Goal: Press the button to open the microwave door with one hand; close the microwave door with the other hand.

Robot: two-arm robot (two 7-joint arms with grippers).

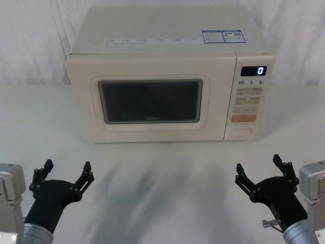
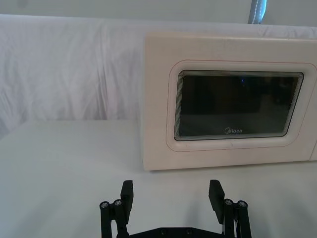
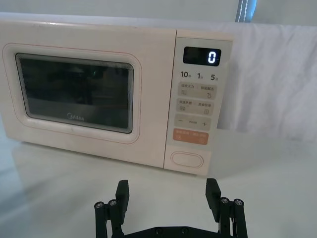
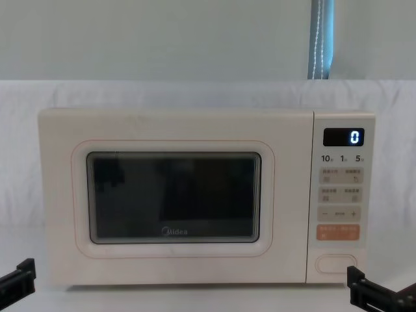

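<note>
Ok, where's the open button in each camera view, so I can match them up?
Head view: the button sits at the control panel's bottom, under the orange key.
Left wrist view: not in it.
Right wrist view: the panel's lowest key.
Chest view: low right.
Shared landmark: the orange key directly above it.

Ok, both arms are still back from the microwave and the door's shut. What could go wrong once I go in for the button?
The button sits directly under the orange key; the right gripper, open and wide, could hit that key instead. The microwave door is shut and will probably swing out toward the left gripper, which waits low in front of its left side and might get struck. A hard push might also slide the microwave back on the table.
</note>
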